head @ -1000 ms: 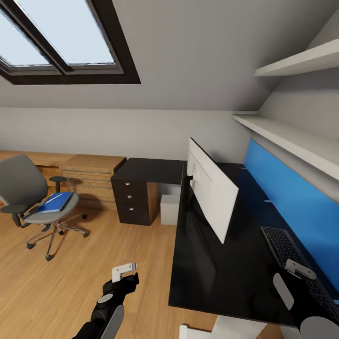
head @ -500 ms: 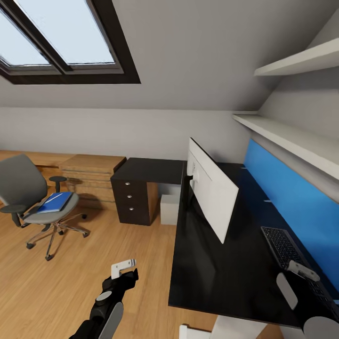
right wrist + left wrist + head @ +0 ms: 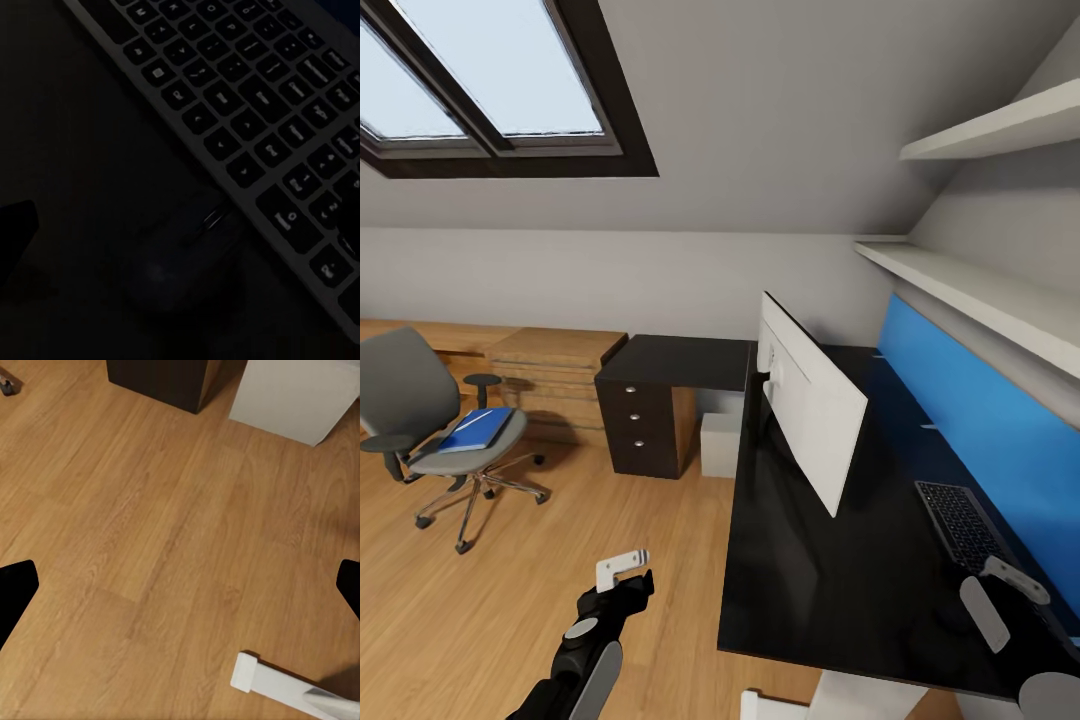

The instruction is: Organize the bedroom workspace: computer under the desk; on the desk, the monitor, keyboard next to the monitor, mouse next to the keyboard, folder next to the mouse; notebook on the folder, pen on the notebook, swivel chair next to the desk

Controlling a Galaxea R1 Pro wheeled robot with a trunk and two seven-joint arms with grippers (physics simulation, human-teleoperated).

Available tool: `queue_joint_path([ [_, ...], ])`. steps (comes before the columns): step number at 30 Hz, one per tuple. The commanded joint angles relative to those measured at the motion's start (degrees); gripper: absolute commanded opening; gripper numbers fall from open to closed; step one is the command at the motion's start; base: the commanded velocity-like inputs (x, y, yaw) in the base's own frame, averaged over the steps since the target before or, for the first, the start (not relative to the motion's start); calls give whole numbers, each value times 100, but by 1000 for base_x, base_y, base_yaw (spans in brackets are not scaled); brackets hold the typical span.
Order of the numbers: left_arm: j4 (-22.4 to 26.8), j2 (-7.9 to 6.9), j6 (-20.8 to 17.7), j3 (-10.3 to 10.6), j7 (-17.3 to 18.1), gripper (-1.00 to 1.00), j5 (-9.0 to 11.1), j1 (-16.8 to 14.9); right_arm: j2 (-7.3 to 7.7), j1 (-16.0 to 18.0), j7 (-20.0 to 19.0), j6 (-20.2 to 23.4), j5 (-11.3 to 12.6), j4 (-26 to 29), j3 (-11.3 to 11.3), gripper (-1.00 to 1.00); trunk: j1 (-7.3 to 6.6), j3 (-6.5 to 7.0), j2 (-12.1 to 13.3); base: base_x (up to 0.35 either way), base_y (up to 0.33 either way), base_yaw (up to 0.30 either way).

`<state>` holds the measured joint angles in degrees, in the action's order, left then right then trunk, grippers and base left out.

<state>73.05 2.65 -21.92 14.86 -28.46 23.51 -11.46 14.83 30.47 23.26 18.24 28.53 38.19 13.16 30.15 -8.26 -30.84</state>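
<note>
On the glossy black L-shaped surface (image 3: 840,570), the wide flat monitor with its pale grey-white back (image 3: 810,410) stands toward the middle, and the slim silver-framed keyboard with dark keys (image 3: 965,525) lies along the edge by the blue wall panel (image 3: 980,440). The right wrist view shows a small dark rounded mouse (image 3: 187,255) just beside the keyboard's long edge, so these three placements look done. The pale boxy computer tower (image 3: 720,445) sits on the floor in the nook beside the dark three-drawer unit (image 3: 645,420), apparently under the surface.

Left to do, by my reading: the flat bright blue folder (image 3: 478,428) lies on the grey swivel chair (image 3: 435,420), which stands well apart from the surface; a thin pale sliver on the folder may be the pen or notebook, too small to tell.

The left jaws (image 3: 622,570) hang wide apart above bare wooden floor (image 3: 150,547). The right jaws (image 3: 1010,590) hover over the keyboard's near end; I cannot tell their spread.

No readable brand; some key legends are dim but readable, such as K and L.
</note>
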Motion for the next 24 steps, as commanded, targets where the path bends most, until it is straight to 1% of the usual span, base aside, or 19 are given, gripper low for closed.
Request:
queue_joint_path([
  [1,8,-2,-14,11,-48,100,49,-5,0,3,31,24,44,13,-5,100,3,-11,-10,0,0,0],
  [5,8,-2,-14,10,-49,100,48,-5,-4,3,33,22,41,90,-21,100,3,-11,-10,0,0,0],
  [6,8,-2,-14,12,-47,100,48,-5,-6,3,37,25,39,312,-19,100,3,-11,-10,0,0,0],
  [7,8,-2,-14,12,-47,100,48,-5,-6,3,37,27,39,353,-17,100,3,-11,-10,0,0,0],
  [11,8,-2,-14,9,-48,100,48,-5,-6,3,41,36,45,400,-16,100,3,-11,-10,0,0,0],
  [24,8,-2,-14,8,-55,100,48,-5,-24,3,47,47,53,419,-2,100,288,-245,-532,0,0,0],
])
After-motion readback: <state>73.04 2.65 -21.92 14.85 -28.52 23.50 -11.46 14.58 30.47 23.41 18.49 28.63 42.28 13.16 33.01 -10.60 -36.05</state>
